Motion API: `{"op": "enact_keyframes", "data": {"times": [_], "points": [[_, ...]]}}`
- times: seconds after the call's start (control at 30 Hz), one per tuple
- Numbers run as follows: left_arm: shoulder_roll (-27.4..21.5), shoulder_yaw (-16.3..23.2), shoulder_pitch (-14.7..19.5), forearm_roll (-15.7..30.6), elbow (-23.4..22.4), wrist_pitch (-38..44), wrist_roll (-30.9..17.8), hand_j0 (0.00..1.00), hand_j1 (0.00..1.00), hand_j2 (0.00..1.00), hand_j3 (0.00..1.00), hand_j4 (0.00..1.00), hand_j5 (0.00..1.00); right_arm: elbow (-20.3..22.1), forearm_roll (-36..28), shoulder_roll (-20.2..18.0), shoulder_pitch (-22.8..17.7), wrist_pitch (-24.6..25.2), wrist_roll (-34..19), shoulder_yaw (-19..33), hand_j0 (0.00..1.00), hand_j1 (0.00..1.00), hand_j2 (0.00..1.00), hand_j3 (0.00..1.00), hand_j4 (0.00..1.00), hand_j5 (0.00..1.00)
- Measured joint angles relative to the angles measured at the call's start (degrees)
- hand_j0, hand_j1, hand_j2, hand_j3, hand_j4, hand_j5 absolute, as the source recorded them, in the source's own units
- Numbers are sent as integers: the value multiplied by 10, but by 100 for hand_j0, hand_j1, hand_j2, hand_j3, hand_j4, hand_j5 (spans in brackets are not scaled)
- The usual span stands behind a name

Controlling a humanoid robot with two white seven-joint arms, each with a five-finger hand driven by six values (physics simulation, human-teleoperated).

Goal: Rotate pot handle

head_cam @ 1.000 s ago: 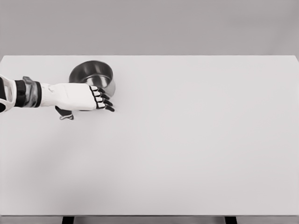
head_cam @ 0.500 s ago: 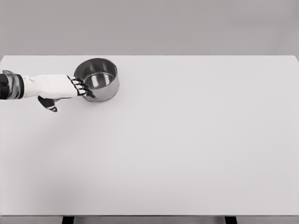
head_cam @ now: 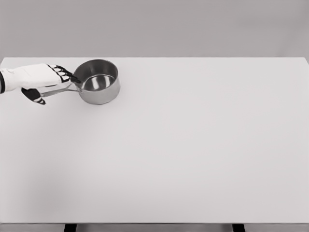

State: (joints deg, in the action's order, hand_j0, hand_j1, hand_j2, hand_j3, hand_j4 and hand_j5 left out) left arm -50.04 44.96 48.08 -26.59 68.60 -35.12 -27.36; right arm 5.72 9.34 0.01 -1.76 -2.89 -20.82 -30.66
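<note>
A small steel pot (head_cam: 99, 81) stands on the white table (head_cam: 193, 145) at the far left. Its thin handle (head_cam: 62, 89) points left, toward the table's left edge. My left hand (head_cam: 52, 83) comes in from the left edge and lies over that handle. Its dark fingertips (head_cam: 67, 75) are stretched out and reach the pot's left rim, while the thumb (head_cam: 34, 95) hangs down on the near side. The fingers look open and not closed around the handle. The handle's end is hidden under the palm. My right arm does not show.
The table's far edge (head_cam: 154, 58) runs just behind the pot, and its left edge is close to the hand. Beyond the table is a plain grey wall.
My left hand has drawn back to the left and toward the far edge. The pot's handle has swung from the near left to pointing straight left, and the pot has shifted slightly.
</note>
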Motion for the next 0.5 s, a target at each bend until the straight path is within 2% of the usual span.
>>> {"op": "enact_keyframes", "data": {"times": [0.5], "points": [[29, -19, 0, -7, -116, 0, 76, 100, 100, 100, 100, 100, 100, 0, 0, 0, 0, 0, 0, 0, 100, 100, 100, 100, 100, 100]]}}
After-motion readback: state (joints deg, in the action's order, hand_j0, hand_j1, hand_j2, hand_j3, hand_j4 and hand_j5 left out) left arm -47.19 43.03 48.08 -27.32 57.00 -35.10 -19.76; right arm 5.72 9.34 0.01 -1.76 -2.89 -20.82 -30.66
